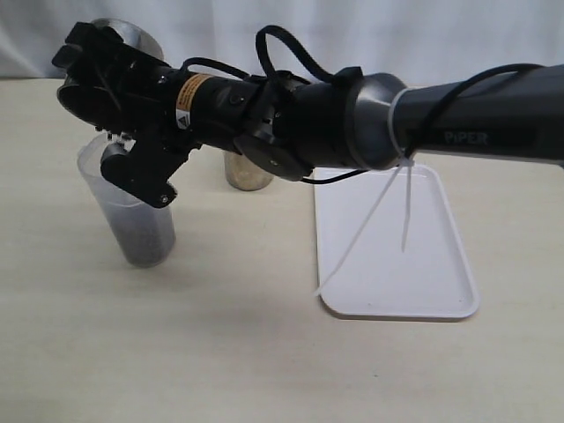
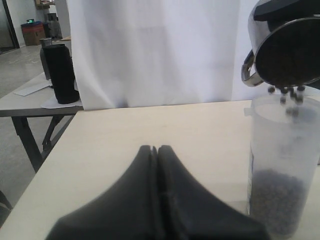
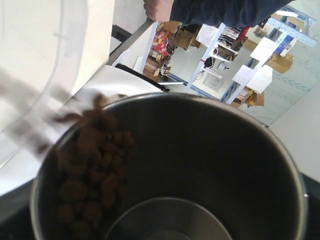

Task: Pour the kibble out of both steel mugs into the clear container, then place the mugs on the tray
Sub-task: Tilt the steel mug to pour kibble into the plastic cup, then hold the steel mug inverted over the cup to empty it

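My right gripper (image 1: 95, 69) reaches across to the left and is shut on a steel mug (image 1: 130, 37), tipped over the clear container (image 1: 132, 207). Kibble (image 2: 290, 93) falls from the mug (image 2: 287, 50) into the container (image 2: 282, 150), where a layer of kibble (image 2: 277, 200) lies at the bottom. In the right wrist view, kibble (image 3: 90, 170) slides along the mug's inner wall (image 3: 210, 160) toward the rim. A second steel mug (image 1: 247, 174) stands behind my right arm. The white tray (image 1: 397, 256) lies to the right. My left gripper (image 2: 157, 150) is shut and empty, beside the container.
A white curtain (image 1: 370, 35) hangs along the table's back edge. Loose cable ties (image 1: 388, 203) dangle from my right arm over the tray. Beyond the table's left edge stands another table with a black object (image 2: 60, 72).
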Motion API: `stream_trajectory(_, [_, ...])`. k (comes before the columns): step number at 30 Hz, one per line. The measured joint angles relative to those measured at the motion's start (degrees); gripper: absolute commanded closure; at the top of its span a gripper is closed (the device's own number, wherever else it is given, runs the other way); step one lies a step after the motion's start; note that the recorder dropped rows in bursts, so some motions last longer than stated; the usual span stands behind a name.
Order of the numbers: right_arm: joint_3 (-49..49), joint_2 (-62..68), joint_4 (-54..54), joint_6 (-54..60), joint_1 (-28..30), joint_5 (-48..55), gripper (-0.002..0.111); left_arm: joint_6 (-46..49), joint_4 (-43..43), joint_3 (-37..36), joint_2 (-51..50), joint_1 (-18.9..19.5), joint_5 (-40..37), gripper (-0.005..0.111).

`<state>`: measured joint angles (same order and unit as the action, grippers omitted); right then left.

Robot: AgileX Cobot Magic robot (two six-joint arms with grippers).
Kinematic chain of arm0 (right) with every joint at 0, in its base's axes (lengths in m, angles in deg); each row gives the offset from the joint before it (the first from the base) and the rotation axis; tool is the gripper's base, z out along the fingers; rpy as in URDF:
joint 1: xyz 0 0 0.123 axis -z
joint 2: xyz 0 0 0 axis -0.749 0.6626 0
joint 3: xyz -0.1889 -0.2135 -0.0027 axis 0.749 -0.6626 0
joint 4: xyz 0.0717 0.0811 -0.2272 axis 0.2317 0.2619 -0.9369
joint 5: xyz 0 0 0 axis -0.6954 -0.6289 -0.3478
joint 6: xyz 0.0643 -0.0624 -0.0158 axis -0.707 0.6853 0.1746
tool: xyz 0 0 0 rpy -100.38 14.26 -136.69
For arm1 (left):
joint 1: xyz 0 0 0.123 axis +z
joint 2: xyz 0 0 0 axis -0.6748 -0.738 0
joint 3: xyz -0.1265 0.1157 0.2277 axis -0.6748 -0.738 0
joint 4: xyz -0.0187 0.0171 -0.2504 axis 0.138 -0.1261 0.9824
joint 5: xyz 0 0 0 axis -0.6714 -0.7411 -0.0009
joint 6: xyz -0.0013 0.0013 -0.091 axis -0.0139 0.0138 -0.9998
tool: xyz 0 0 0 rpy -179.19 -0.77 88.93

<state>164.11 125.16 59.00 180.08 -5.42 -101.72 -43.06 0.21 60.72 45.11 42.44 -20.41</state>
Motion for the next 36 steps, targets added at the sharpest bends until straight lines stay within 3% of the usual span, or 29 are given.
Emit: stream_trajectory(36, [-0.34,-0.21,-1.19,14.69,-0.98,2.42,0.104,0.0,0.0,0.0,0.0,0.0,0.0,0.107])
